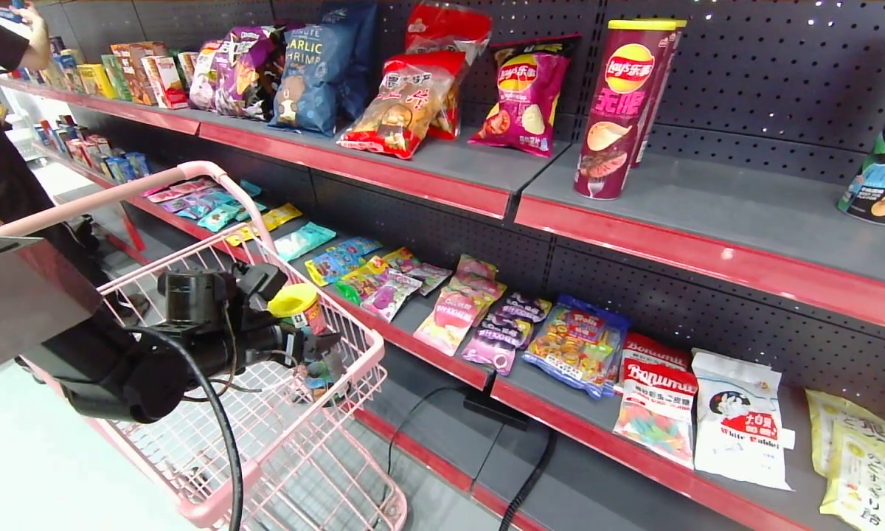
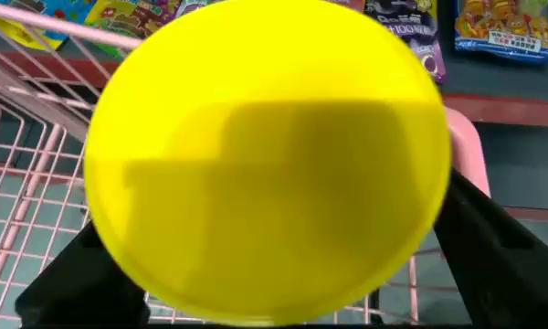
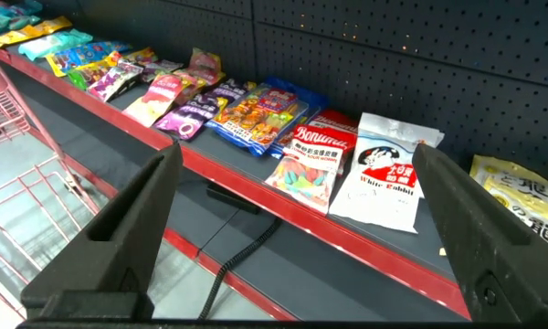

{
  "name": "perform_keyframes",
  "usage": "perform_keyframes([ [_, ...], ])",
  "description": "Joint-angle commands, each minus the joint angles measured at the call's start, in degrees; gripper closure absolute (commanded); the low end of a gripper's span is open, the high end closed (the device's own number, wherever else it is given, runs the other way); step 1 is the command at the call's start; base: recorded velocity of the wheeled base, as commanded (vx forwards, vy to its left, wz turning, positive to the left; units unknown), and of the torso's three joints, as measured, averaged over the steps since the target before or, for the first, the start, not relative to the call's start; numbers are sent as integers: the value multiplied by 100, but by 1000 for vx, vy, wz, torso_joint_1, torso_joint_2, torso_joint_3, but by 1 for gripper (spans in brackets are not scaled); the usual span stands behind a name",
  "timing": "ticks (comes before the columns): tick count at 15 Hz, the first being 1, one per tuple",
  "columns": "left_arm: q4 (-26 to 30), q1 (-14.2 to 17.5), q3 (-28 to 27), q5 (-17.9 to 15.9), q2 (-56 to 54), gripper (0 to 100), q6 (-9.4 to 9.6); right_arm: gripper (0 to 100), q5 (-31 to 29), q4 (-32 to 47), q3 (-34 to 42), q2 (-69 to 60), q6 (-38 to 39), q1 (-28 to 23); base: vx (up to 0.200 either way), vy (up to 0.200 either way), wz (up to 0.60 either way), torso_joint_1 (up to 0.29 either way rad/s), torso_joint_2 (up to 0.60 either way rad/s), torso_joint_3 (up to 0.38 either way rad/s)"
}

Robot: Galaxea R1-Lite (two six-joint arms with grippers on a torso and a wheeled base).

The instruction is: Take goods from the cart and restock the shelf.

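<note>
A cylindrical chip can (image 1: 308, 311) with a smooth, round yellow lid (image 2: 267, 160) is between the left gripper's (image 1: 316, 345) black fingers (image 2: 502, 260), above the pink wire cart (image 1: 361, 335). The right gripper (image 3: 297, 151) is held spread wide and empty before the lower shelf (image 3: 237, 183) of glossy sweet packets (image 3: 260, 114).

The left pincer (image 1: 317, 354) is open around a yellow-lidded can (image 1: 299, 304) upright inside the pink cart (image 1: 375, 346).

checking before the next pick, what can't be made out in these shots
Chip can body and label: left wrist view, behind its yellow lid; head view, mostly behind the left gripper.
Cart contents: head view, blocked by the left arm.
Green can, top shelf: head view, cut by the right edge.
</note>
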Motion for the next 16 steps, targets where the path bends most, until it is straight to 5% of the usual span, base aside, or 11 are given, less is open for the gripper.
perform_keyframes([
  [1,-9,-60,-170,47,187,0,6,0,0,-1,1,0,-2,2,0,0,0,0,0,0],
  [2,-17,-69,-170,73,213,100,6,0,0,-1,1,0,-2,2,0,0,0,0,0,0],
  [7,27,-16,129,91,-156,100,-99,0,9,-1,1,0,7,2,0,0,0,0,0,0],
  [9,352,107,287,91,-982,100,-363,0,9,-1,10,0,7,2,0,0,0,0,0,0],
  [12,2215,344,15,108,-3241,100,-688,0,9,-1,10,0,-2,2,0,0,0,0,0,0],
  [16,4219,634,-108,328,-5808,100,-706,0,0,-1,10,0,7,2,0,0,0,0,0,0],
])
